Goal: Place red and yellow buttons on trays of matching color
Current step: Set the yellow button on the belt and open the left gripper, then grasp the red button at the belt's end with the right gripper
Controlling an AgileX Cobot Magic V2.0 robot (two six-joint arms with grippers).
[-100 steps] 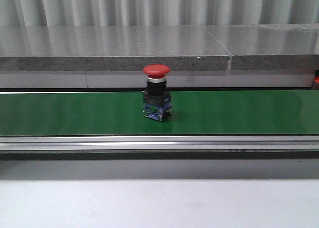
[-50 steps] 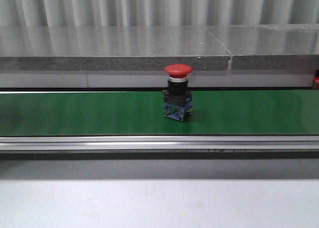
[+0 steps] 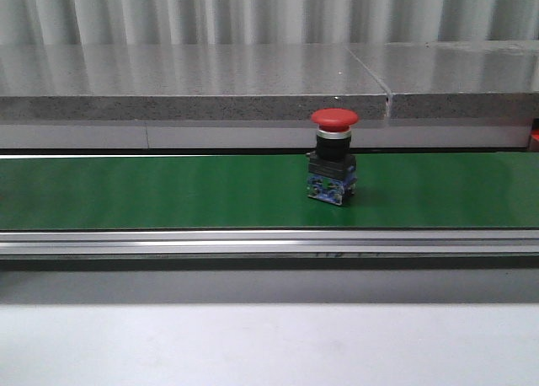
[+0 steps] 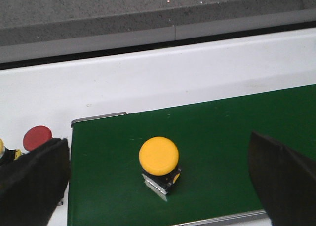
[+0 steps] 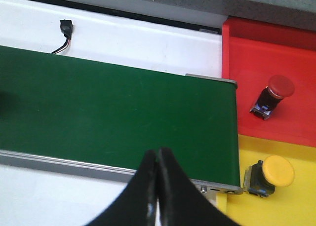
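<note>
The white worktop carries the green conveyor belt; a red button stands upright on the belt; a yellow button sits between the left jaws; beyond the right jaws lie a red tray and yellow tray, each holding one matching button.

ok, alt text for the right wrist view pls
The shut right pincer hangs above a green conveyor belt that carries nothing in this view. Past the belt's end, a red button lies on a red tray and a yellow button on a yellow tray.
</note>
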